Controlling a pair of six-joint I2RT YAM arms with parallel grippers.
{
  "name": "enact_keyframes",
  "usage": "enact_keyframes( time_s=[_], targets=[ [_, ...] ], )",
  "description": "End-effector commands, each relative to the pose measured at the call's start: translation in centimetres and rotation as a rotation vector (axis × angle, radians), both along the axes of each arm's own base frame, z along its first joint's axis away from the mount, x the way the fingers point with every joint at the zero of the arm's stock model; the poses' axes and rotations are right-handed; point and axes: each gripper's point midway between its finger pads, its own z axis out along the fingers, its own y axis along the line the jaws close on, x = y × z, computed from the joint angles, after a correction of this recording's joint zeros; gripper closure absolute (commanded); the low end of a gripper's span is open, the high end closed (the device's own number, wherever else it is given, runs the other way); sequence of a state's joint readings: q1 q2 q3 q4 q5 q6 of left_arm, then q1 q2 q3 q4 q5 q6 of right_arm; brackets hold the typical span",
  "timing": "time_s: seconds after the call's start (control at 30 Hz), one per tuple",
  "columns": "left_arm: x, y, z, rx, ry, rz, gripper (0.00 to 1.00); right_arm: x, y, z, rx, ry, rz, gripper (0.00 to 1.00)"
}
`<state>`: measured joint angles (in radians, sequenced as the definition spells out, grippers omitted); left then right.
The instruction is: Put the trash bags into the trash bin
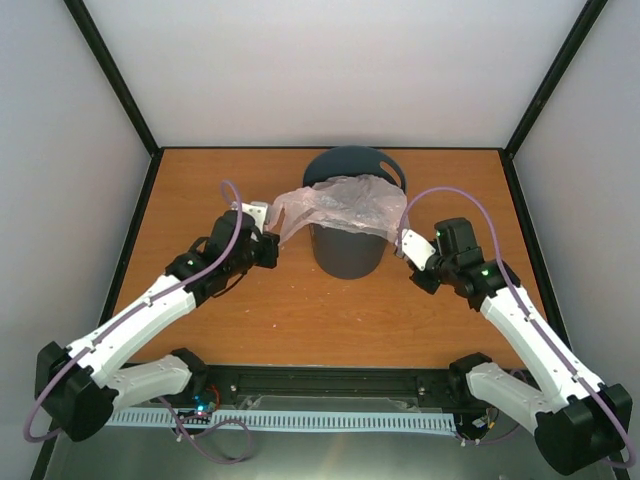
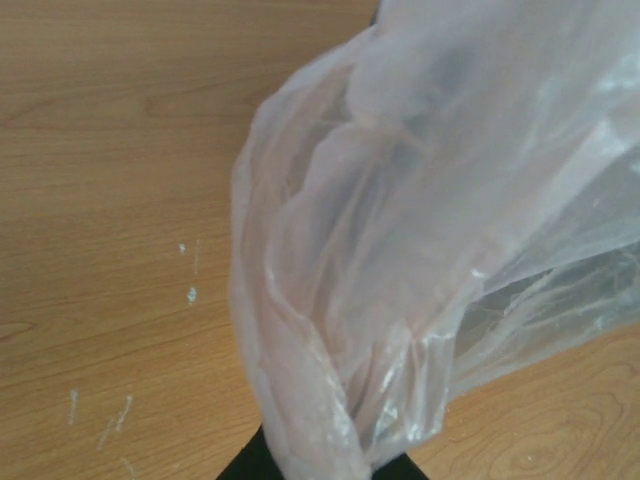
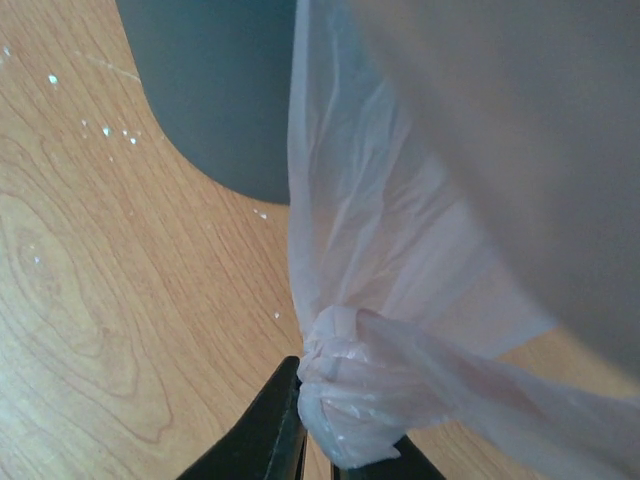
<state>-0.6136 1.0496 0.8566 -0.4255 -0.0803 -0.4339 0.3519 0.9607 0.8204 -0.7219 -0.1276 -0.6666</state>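
Fingers both grasping: left fingers (image 1: 262,214) clamp the left edge of the pale-pink trash bag (image 1: 345,205), right fingers (image 1: 410,241) pinch a bunched wad at its right edge. Bag hangs stretched between the 2 arms, draped across the mouth of the dark grey trash bin (image 1: 348,258) and partway down its front wall. Bin stands upright on the wooden desk (image 1: 300,320), toward the back, oval handle cutout visible at far rim.
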Motion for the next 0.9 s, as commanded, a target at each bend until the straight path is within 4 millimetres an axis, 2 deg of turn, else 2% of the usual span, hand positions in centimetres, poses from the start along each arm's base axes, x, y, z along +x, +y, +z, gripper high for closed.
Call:
enact_keyframes(
  time_s=[0.0,0.07,0.13,0.23,0.37,0.4,0.5,0.57,0.73,0.87],
  targets=[
    [-0.6,-2.4,-2.0,-0.035,0.062,-0.134,0.99,-0.6,-1.4,-1.2,-0.050,0.003,-0.036,0.91],
    [-1.4,-3.0,-3.9,-0.032,0.142,-0.171,0.99,-1.5,-1.8,-1.5,-0.065,0.004,-0.023,0.91],
    [-1.6,-2.2,-5.1,-0.009,0.161,-0.136,0.99,-1.7,-2.4,-1.9,-0.094,-0.019,-0.028,0.91],
    [-1.0,-1.1,-4.2,-0.003,0.110,-0.069,0.99,-1.1,-2.4,-1.3,-0.094,-0.036,-0.041,0.88],
    [-0.8,-0.8,-0.9,-0.041,0.040,-0.052,0.98,-1.6,-1.2,1.6,-0.005,-0.042,-0.018,0.82],
    [-1.0,-0.7,0.1,-0.053,0.018,-0.059,0.93,-1.8,-1.0,2.4,0.011,-0.046,-0.013,0.76],
    [-2.2,-0.5,3.0,-0.093,-0.064,-0.101,0.68,-2.8,-0.8,4.4,0.046,-0.054,-0.004,0.49],
    [-3.1,-0.3,5.0,-0.114,-0.134,-0.135,0.56,-3.7,-1.0,5.7,0.059,-0.060,-0.001,0.40],
    [-4.6,1.2,9.7,-0.140,-0.270,-0.139,0.42,-5.6,-1.2,9.3,0.113,-0.089,-0.001,0.25],
    [-4.9,2.2,12.2,-0.122,-0.326,-0.117,0.37,-6.5,-1.7,13.5,0.153,-0.161,-0.022,0.16]
  ],
)
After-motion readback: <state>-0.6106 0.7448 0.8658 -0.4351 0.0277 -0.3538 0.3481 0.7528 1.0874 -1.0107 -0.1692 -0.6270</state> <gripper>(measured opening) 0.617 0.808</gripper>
